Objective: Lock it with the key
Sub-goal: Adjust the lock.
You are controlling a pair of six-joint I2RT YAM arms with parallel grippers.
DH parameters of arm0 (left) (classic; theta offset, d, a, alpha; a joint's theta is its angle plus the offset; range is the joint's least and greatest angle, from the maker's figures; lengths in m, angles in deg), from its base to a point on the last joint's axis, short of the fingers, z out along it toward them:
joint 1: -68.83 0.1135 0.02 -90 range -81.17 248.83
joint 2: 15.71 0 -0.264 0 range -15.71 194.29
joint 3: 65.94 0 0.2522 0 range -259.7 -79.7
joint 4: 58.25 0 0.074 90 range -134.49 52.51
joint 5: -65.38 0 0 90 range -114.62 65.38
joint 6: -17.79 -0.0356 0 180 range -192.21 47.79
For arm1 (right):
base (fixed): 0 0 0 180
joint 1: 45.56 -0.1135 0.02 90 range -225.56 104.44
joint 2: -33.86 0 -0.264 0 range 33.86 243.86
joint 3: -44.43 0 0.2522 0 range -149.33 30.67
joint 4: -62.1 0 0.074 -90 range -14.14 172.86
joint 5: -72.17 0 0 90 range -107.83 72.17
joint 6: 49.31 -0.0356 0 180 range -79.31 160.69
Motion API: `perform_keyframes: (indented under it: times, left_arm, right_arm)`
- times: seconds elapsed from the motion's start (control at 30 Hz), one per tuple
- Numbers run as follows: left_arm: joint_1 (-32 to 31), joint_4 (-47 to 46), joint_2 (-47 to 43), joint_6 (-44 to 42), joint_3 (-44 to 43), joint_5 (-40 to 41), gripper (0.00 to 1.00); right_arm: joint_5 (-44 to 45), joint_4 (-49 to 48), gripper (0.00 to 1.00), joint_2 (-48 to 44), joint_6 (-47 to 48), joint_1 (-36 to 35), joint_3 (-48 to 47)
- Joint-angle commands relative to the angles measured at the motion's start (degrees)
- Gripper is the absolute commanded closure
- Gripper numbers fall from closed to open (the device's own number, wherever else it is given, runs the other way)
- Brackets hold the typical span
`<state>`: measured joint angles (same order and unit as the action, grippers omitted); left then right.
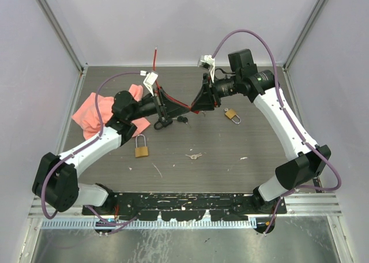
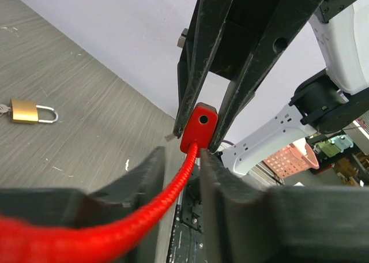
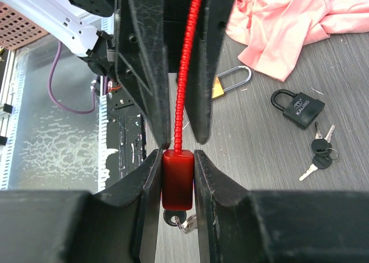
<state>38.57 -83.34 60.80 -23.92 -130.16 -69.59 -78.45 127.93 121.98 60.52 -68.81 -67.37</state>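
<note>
The right gripper (image 3: 177, 159) is clamped on the red rectangular plastic lock body (image 3: 177, 185), with one finger pressed flat against each side. No key protrudes from the end of the lock body nearest the right wrist camera. The red braided cable (image 3: 187, 61) leaves the opposite end and passes between the fingers of the left gripper (image 2: 181, 159), which faces the right gripper tip to tip. The left fingers stand close on both sides of the cable, but it cannot be told whether they pinch it. The lock is held in the air above the grey wood-grain table (image 1: 230, 153), near its middle, between the two arms. On the table lie a black padlock (image 3: 298, 108) with a bunch of keys (image 3: 319, 153) beside it, a brass padlock (image 1: 141, 147) near the left arm, a second brass padlock (image 1: 233, 115) near the right arm, a loose small key (image 1: 194, 156) and a crumpled pink cloth (image 1: 95, 113) at the left.
</note>
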Motion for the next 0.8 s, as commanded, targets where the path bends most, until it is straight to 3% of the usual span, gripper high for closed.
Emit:
perform_keyframes:
  times: [0.0,0.1,0.2,0.33,0.43,0.57,0.7,0.77]
  left_arm:
    - [-0.1,-2.8,0.0,-0.4,-3.0,-1.6,0.76]
    - [-0.1,-5.7,0.5,1.3,-2.7,-1.8,0.77]
    - [0.0,-7.1,0.6,2.1,-2.6,-1.7,0.67]
    - [-0.1,-9.2,0.5,3.3,-2.3,-1.6,0.65]
    - [-0.1,-11.4,0.9,4.7,-2.1,-1.7,0.73]
    - [-0.1,-13.2,1.4,5.5,-2.1,-1.8,0.99]
    - [0.0,-15.3,1.7,7.1,-1.5,-2.2,1.0]
    - [0.1,-16.0,1.3,7.4,-1.0,-1.6,1.0]
  right_arm:
    - [-1.5,-1.0,0.99,-0.8,0.7,-0.4,-2.7]
    - [-1.8,-0.9,0.99,-0.8,0.7,-0.5,-2.6]
    - [-1.9,-0.7,0.99,-0.8,0.7,-0.5,-2.5]
    - [-1.9,-0.7,0.99,-0.9,0.7,-0.5,-2.6]
    - [-2.1,-0.7,0.99,-0.8,0.7,-0.5,-2.6]
    - [-2.4,-0.6,0.99,-0.8,0.7,-0.6,-2.3]
    - [-2.8,-1.0,0.94,-0.8,-0.2,-0.6,-1.9]
    - [-2.9,-2.0,0.8,-1.1,-1.2,-0.6,-1.8]
